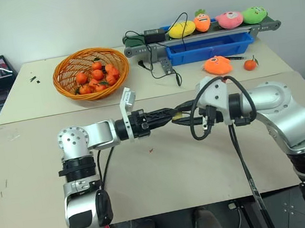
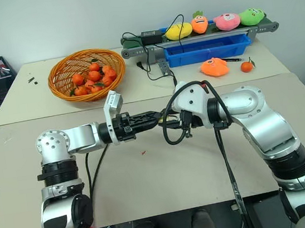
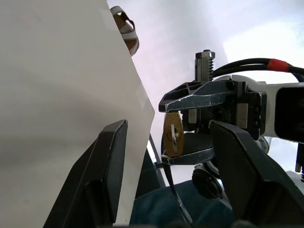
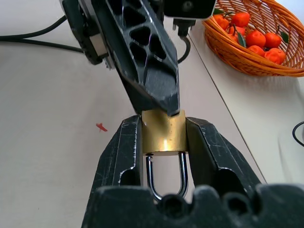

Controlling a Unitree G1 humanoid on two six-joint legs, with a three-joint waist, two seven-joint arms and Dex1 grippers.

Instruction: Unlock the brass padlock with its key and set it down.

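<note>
The right hand (image 4: 164, 142) is clamping the brass padlock (image 4: 165, 136) above the bench (image 1: 166, 174), shackle toward its wrist. The left hand (image 3: 166, 156) is standing open at the padlock's keyhole face, where a silvery key (image 3: 175, 142) is showing. Far left, a basket (image 1: 91, 72) of tangerines is sitting.

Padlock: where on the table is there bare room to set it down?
Bare tabletop lies under and in front of the grippers, bar a red speck. The far side is crowded: orange basket, cables, blue tray, plush toy.
</note>
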